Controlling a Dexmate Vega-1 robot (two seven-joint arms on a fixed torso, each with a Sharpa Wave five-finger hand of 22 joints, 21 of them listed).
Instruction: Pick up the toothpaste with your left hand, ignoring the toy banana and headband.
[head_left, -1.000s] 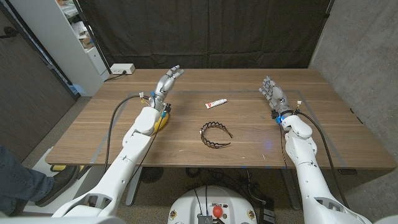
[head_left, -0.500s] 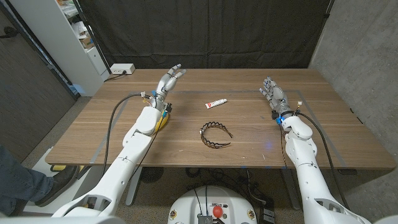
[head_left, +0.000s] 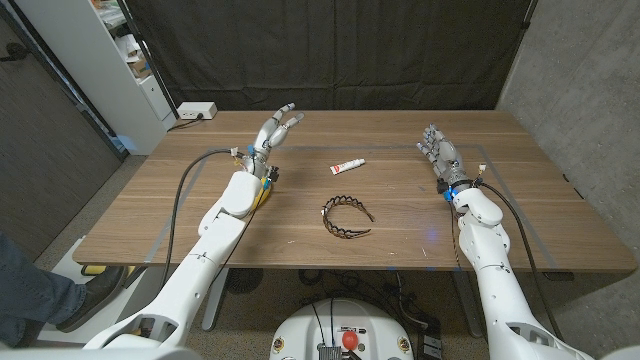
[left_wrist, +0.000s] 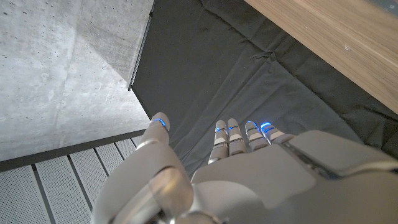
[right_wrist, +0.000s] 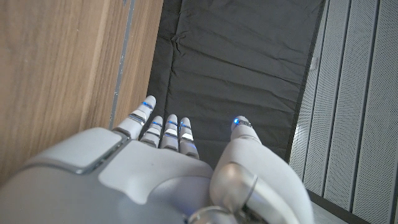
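Even, soft indoor light, faint shadows, sharp head view, wrist views slightly soft

On the brown wooden surface (head_left: 400, 215) we count one small white toothpaste tube (head_left: 348, 166), one black scalloped headband (head_left: 346, 216) and one yellow toy banana (head_left: 262, 192) (mostly hidden by the left arm), plus one white power strip (head_left: 197, 111).

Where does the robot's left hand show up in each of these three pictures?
Head view: the white and silver left hand is raised at upper left of centre, fingers spread, holding nothing.
Left wrist view: the same hand shows from behind in the lower part, fingers reaching up.
Right wrist view: not in it; that is the right hand.
Shared landmark: the black curtain.
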